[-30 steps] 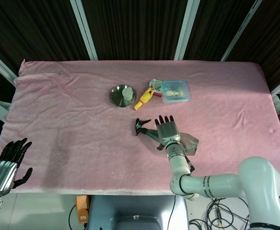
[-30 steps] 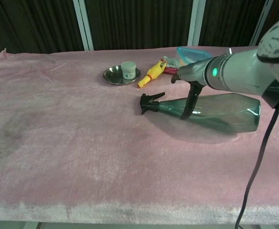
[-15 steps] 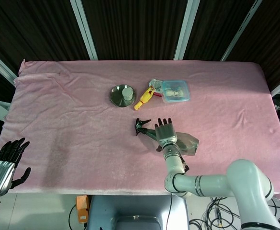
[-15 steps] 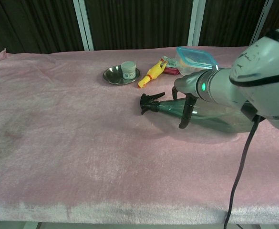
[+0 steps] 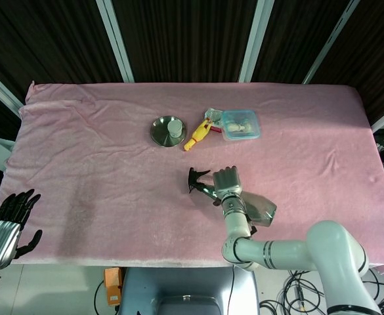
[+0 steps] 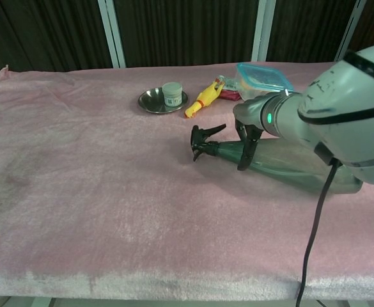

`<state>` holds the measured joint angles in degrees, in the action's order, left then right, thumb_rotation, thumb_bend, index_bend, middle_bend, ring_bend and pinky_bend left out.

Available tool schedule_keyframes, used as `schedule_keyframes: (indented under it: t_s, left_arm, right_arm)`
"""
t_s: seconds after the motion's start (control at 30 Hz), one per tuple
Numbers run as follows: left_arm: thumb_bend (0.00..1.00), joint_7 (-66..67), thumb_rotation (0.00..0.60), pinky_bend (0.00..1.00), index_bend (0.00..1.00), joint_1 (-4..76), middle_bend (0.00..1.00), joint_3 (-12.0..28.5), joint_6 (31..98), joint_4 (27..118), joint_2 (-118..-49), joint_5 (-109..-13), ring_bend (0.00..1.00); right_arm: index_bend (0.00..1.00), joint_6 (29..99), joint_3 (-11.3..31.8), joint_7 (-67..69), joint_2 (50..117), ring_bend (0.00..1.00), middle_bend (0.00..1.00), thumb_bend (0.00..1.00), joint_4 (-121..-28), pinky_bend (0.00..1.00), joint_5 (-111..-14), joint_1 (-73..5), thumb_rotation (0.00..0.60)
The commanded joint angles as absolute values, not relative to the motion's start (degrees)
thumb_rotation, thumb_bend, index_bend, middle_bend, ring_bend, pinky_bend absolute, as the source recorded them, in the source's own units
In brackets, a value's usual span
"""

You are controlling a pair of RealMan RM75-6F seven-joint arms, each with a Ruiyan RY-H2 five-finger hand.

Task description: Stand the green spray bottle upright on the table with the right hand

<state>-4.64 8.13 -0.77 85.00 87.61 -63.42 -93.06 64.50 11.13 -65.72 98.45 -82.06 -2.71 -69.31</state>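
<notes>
Green bottle [image 6: 282,161], clear tapered plastic w/ black trigger head, lies on its side mid-table on the fuzzy pink cloth [image 5: 100,151]. My right hand [image 5: 227,183] is curled over its neck, gripping it. Left hand [image 5: 8,220] hangs off the table edge, fingers apart, holding nothing.

The green spray bottle [image 6: 282,161] lies on its side on the pink-covered desk [image 6: 97,166], toward the right of the middle. Its body is clear, dark green plastic, widening toward the base, which points right and toward the near edge. The black trigger nozzle [image 6: 202,141] points left, with its head raised a little off the cloth.
</notes>
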Motion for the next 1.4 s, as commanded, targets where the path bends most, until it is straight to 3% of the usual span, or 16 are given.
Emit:
schedule_keyframes:
  t_s: [0.03,0.33,0.7,1.1,1.23,1.4]
  left_arm:
    - [0.39,-4.6,0.6,0.02,0.0,8.22,0.0,-0.76,84.78,87.56,-63.5,-92.91,0.0]
    - [0.39,-4.07,0.6,0.02,0.0,8.49,0.0,-0.71,84.14,87.71,-63.72,-92.59,0.0]
    - [0.39,-3.64,0.6,0.02,0.0,8.77,0.0,-0.62,83.62,87.89,-63.84,-92.28,0.0]
    - [0.39,-3.32,0.6,0.02,0.0,8.93,0.0,-0.67,83.16,87.92,-63.9,-92.02,0.0]
    - [0.39,-3.52,0.6,0.02,0.0,9.01,0.0,-0.53,83.03,87.9,-63.79,-91.72,0.0]
    - [0.39,-3.36,0.6,0.02,0.0,9.1,0.0,-0.64,82.9,88.04,-63.77,-91.89,0.0]
  right_arm:
    - [0.84,65.66,11.69,-62.35,97.04,0.45,0.55,0.25,-84.22,0.54,-7.63,-67.62,0.6]
    - [0.9,68.51,12.91,-47.64,93.41,0.5,0.6,0.26,-88.18,0.59,-24.98,-61.33,0.6]
    - [0.9,74.41,11.93,-14.41,94.31,0.51,0.6,0.25,-84.25,0.59,-55.27,-49.82,0.6]
    - [0.9,78.68,11.13,13.96,98.51,0.51,0.6,0.26,-70.75,0.59,-71.15,-41.76,0.6]
    - [0.89,81.43,9.51,20.87,100.71,0.52,0.6,0.25,-61.9,0.57,-77.68,-40.76,0.6]
    - [0.87,79.6,10.28,32.49,104.32,0.52,0.6,0.25,-55.04,0.57,-77.74,-39.31,0.6]
